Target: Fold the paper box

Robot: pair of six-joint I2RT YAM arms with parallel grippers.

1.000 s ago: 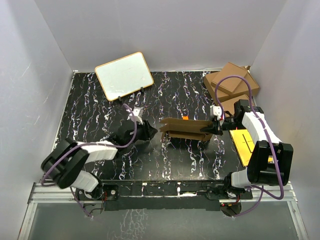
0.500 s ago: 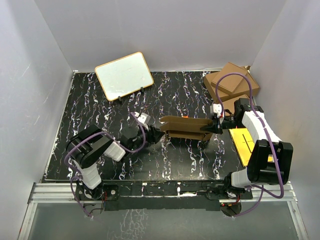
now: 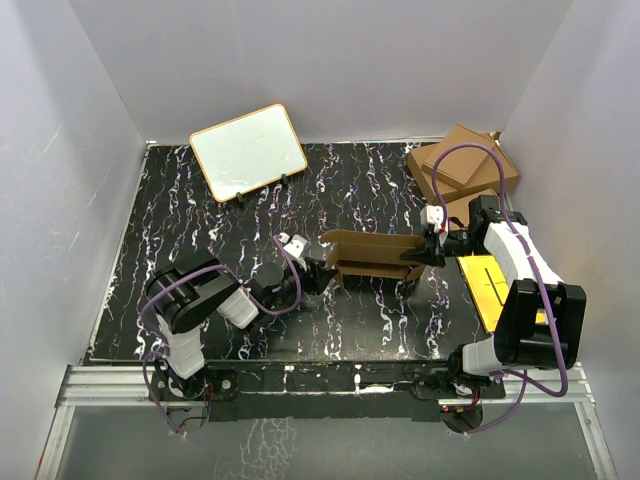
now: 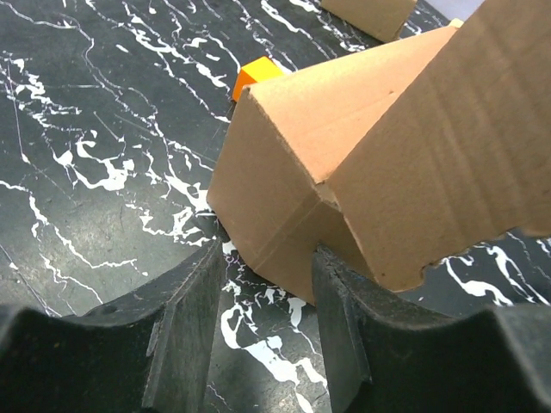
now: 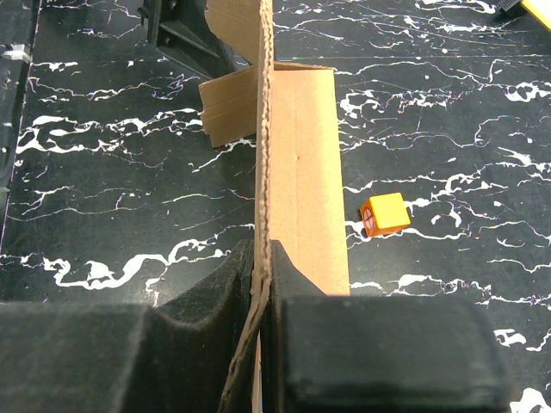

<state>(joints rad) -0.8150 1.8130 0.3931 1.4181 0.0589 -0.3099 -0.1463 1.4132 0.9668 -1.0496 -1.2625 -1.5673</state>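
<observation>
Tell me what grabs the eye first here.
A half-folded brown paper box stands in the middle of the black marbled table, its right end pinched in the right jaws. The left jaws gape around its lower left corner, and a small orange cube lies just beyond it.

Overhead from behind, wrist views close, sharing paper box [image 3: 372, 252]

brown die-cut paper box [image 3: 372, 254], partly folded, panels standing on edge, mid-table, flap angled outward at left
</observation>
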